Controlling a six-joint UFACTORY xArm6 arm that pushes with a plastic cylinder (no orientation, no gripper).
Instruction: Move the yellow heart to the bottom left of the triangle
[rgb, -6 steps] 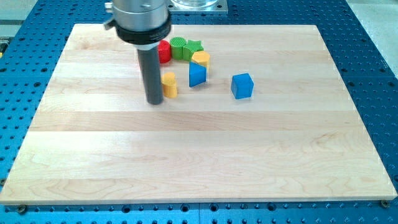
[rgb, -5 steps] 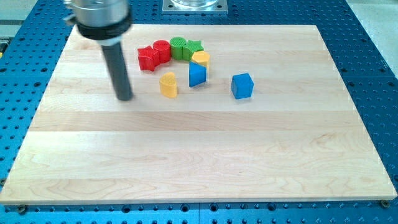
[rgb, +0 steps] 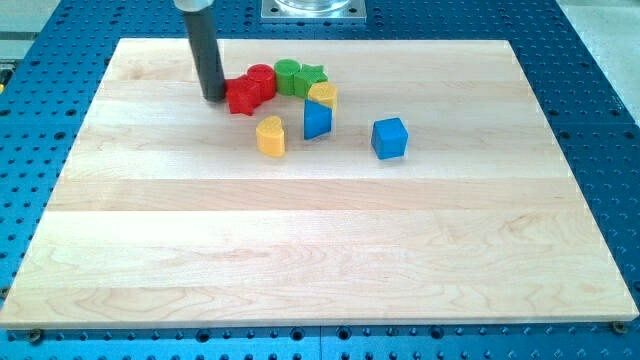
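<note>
The yellow heart (rgb: 270, 136) lies on the wooden board, just to the left of and slightly below the blue triangle (rgb: 317, 119), with a small gap between them. My tip (rgb: 213, 97) stands at the view's upper left, just left of the red star-shaped block (rgb: 241, 96), close to it or touching it. The tip is well above and to the left of the yellow heart.
A red cylinder (rgb: 261, 78), a green cylinder (rgb: 287, 75), a green star (rgb: 312, 77) and a yellow hexagonal block form an arc above the triangle. A blue cube (rgb: 389, 137) stands to the right. The board (rgb: 320, 250) lies on a blue perforated table.
My tip has moved from beside the yellow heart out to the left, then up to the left side of the red star. The blocks have not visibly moved.
</note>
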